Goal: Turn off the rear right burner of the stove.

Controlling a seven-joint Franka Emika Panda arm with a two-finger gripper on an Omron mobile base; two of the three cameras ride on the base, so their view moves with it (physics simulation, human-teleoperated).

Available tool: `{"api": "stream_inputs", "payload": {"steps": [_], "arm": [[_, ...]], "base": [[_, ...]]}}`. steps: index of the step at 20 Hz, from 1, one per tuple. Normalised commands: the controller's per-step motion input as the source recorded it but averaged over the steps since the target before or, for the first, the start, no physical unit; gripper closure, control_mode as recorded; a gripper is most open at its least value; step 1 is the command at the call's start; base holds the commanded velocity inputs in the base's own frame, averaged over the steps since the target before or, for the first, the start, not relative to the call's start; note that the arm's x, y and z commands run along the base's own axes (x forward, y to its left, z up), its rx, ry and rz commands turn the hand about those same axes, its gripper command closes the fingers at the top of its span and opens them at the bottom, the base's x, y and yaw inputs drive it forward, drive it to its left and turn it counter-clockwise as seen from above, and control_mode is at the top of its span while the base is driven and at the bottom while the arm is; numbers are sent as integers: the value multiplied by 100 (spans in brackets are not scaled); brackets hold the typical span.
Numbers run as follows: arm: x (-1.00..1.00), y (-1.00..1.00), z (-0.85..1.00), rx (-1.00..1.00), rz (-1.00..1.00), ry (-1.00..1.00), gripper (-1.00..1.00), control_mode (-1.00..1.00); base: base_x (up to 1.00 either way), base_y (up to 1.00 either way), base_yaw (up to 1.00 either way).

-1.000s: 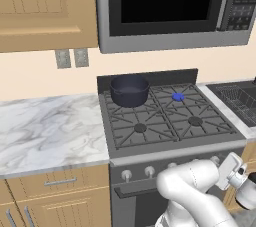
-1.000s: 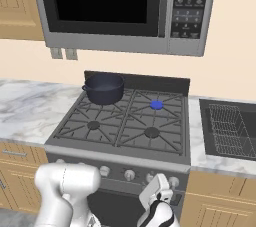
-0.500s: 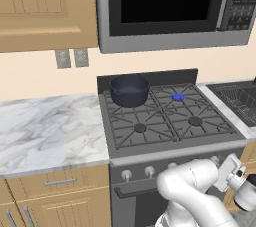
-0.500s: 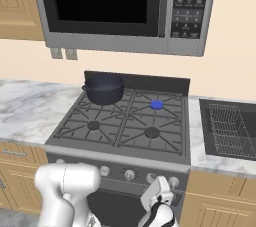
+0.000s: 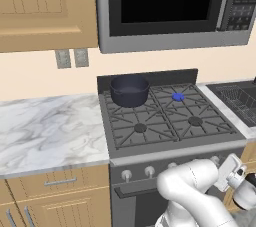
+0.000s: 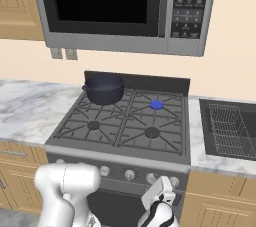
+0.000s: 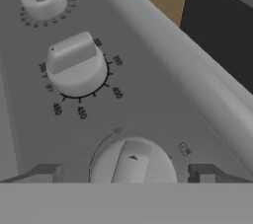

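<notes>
With jaws spread wide either side of the knob (image 7: 132,164) at six o'clock, the gripper (image 7: 126,172) should centre on its ridge before closing and twisting.

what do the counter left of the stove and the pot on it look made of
Counter: looks like polished marble, white with grey veining. Pot: dark, probably enamelled or coated metal, with a dull even sheen; the rendering leaves it open. It sits on the stove, on black grates.
</notes>
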Motion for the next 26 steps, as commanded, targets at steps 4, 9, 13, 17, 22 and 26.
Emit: {"api": "stream_inputs", "payload": {"steps": [4, 9, 13, 17, 22, 26], "arm": [[6, -1, -3, 0, -6, 3, -100, -100], [0, 0, 0, 0, -5, 0, -100, -100], [0, 0, 0, 0, -3, 0, -100, -100], [0, 0, 0, 0, -2, 0, 100, -100], [0, 0, 0, 1, 0, 0, 100, -100], [0, 0, 0, 2, 0, 0, 100, -100]], "base": [[0, 0, 0], [0, 0, 0], [0, 0, 0], [0, 0, 0], [0, 0, 0], [0, 0, 0]]}}
